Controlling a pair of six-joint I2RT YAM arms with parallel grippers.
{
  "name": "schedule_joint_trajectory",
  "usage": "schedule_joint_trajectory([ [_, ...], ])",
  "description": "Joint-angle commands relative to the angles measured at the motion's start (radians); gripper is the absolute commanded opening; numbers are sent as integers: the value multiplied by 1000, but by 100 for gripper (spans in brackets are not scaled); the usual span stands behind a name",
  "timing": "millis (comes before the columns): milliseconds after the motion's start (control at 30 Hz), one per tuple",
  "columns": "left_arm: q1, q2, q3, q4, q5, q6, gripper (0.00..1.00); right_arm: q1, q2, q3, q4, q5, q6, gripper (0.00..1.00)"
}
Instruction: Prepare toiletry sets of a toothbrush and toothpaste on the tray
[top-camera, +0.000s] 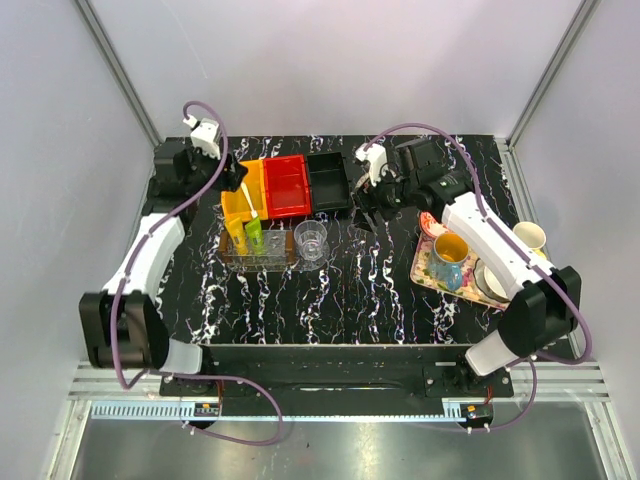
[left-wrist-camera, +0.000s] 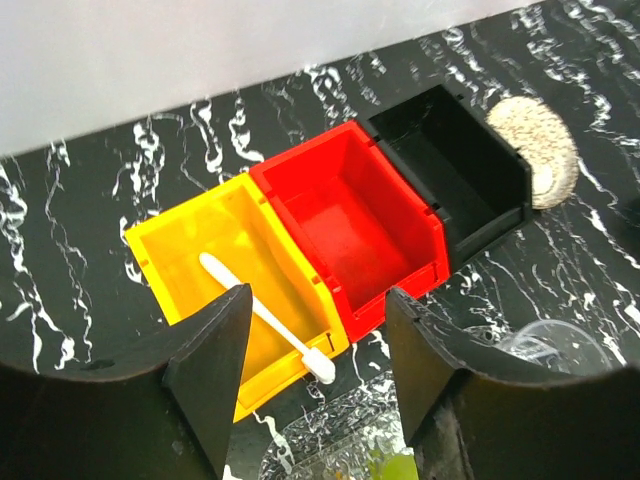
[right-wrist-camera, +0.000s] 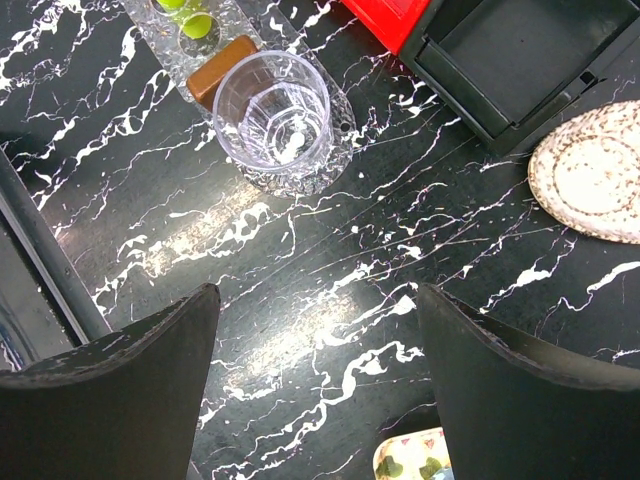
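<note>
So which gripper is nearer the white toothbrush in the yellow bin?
Left. The left gripper hangs right over the toothbrush, which lies in the yellow bin. The right gripper is off past the red bin, near the black bin and the glass.

bins (top-camera: 287, 185) in a row, far centre. toothbrush (left-wrist-camera: 265, 315) lies in left bin (left-wrist-camera: 185, 250), head over its near rim. tray (top-camera: 275, 262) just near of that bin, toothpaste tubes (top-camera: 255, 236) on it, glass (top-camera: 311, 240) just right.

Yellow bin (left-wrist-camera: 230, 225), red bin (left-wrist-camera: 345, 205), black bin (left-wrist-camera: 450, 160) in touching row on black marbled table (right-wrist-camera: 300, 300). Clear glass tumbler (right-wrist-camera: 272, 105) near them. Woven coaster (right-wrist-camera: 590, 170) beside black bin.
</note>
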Motion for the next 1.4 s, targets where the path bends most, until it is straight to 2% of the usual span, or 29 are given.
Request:
schedule_joint_trajectory([
  [0,6,116,132,-107,-100,-36,61,-5,29,47,27,20,-16,85],
  [433,6,495,479,-364,-124,-56,58,-5,101,39,45,15,-10,85],
  [767,6,568,500,-416,-189,-95,56,-4,132,47,49,12,-7,85],
  [1367,3,692,565,-494,-213,-133,54,-4,120,22,65,11,-11,85],
])
